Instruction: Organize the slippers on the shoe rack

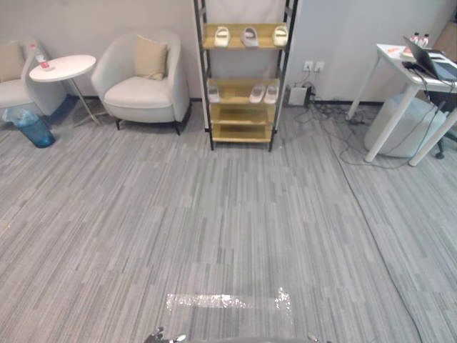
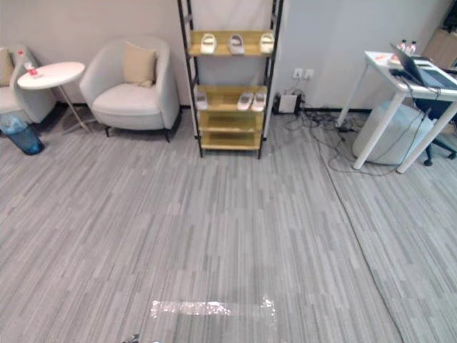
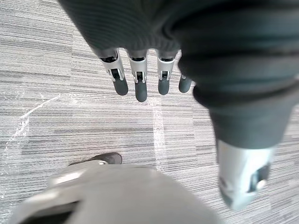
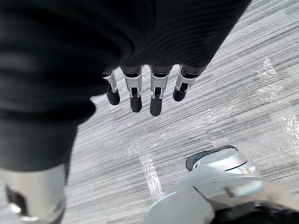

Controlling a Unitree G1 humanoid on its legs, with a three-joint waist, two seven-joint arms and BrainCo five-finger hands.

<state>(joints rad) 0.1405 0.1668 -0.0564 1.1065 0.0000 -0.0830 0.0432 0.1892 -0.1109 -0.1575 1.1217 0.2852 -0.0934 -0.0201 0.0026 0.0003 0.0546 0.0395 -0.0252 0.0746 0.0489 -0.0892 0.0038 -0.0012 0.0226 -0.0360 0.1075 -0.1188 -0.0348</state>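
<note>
A black-framed shoe rack (image 1: 243,78) with wooden shelves stands against the far wall. Three pale slippers (image 1: 249,36) lie in a row on its upper shelf. On the middle shelf one slipper (image 1: 213,91) sits at the left and a pair (image 1: 264,93) at the right. My left hand (image 3: 140,74) hangs over the grey carpet with straight fingers and holds nothing. My right hand (image 4: 145,88) likewise hangs open above the carpet, far from the rack.
A cream armchair (image 1: 143,82) with a cushion stands left of the rack, beside a round white side table (image 1: 63,68) and a blue bin (image 1: 32,127). A white desk (image 1: 421,78) with a laptop and floor cables (image 1: 335,125) is at the right. Clear tape (image 1: 228,301) marks the carpet.
</note>
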